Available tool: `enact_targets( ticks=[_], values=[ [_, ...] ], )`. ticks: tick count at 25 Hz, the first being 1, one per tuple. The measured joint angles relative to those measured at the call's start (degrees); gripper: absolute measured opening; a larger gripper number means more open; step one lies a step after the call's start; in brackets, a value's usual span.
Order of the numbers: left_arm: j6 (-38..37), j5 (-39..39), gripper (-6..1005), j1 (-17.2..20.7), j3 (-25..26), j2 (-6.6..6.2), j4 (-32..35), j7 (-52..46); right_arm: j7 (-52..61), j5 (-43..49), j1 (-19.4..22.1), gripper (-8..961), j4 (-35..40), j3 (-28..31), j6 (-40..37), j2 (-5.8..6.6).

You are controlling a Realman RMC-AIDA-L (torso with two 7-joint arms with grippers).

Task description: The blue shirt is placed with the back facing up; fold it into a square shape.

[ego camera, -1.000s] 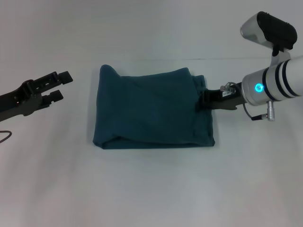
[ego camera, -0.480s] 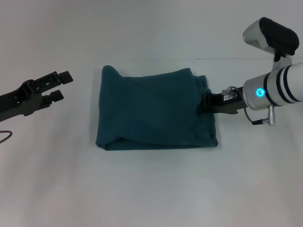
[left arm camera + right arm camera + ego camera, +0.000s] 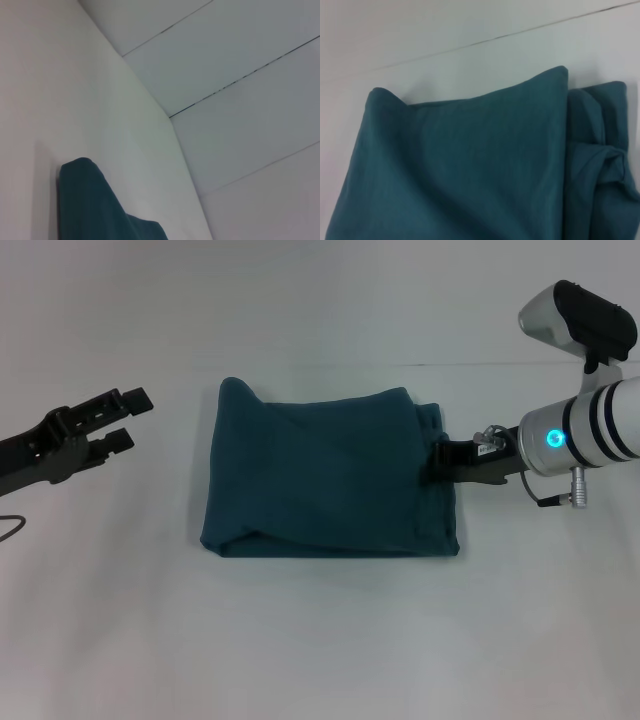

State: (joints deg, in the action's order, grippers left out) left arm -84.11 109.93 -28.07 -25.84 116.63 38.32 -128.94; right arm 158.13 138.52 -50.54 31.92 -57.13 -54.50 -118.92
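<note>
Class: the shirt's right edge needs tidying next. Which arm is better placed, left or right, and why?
Right. The right gripper is already at the bunched right edge of the shirt, while the left gripper hangs open, well clear of its left side.

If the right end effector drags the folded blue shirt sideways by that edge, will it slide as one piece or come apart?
The blue shirt looks soft and floppy: its folds are rounded and bunched by the right end effector. Pulled, the layers would probably slide together rather than shift and stretch. It likely drags on the white table rather than gliding.
</note>
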Motion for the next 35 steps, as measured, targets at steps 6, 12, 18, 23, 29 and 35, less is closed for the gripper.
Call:
enact_targets(
  ticks=[6, 12, 18, 23, 29, 35],
  values=[
    [0.0, -0.2, 916, 0.1, 0.0, 0.07, 0.0, 0.0, 0.0, 0.0, 0.3, 112, 0.0, 0.2, 0.1, 0.31],
    [0.0, -0.2, 914, 0.2, 0.0, 0.09, 0.0, 0.0, -0.4, 0.3, 1.1, 157, 0.4, 2.2, 0.5, 1.17],
    [-0.4, 0.0, 912, 0.3, 0.0, -0.08, 0.0, -0.3, -3.9, -3.5, 3.8, 317, 2.5, 6.3, -4.8, 4.31],
    [-2.6, 1.9, 910, 1.7, -0.3, -0.59, 0.6, -3.3, -16.4, -16.8, 8.8, 382, 5.1, 16.6, -19.6, 8.27],
    [-6.9, 7.2, 908, 2.1, -1.1, -0.66, 1.3, -9.3, -14.5, -21.5, 12.5, 461, 4.7, 24.0, -28.8, 13.69],
    [-4.9, 9.0, 905, 1.0, -5.0, 0.32, 0.8, -12.0, -12.0, -21.5, 13.1, 739, 5.1, 25.4, -29.2, 15.68]
  ],
)
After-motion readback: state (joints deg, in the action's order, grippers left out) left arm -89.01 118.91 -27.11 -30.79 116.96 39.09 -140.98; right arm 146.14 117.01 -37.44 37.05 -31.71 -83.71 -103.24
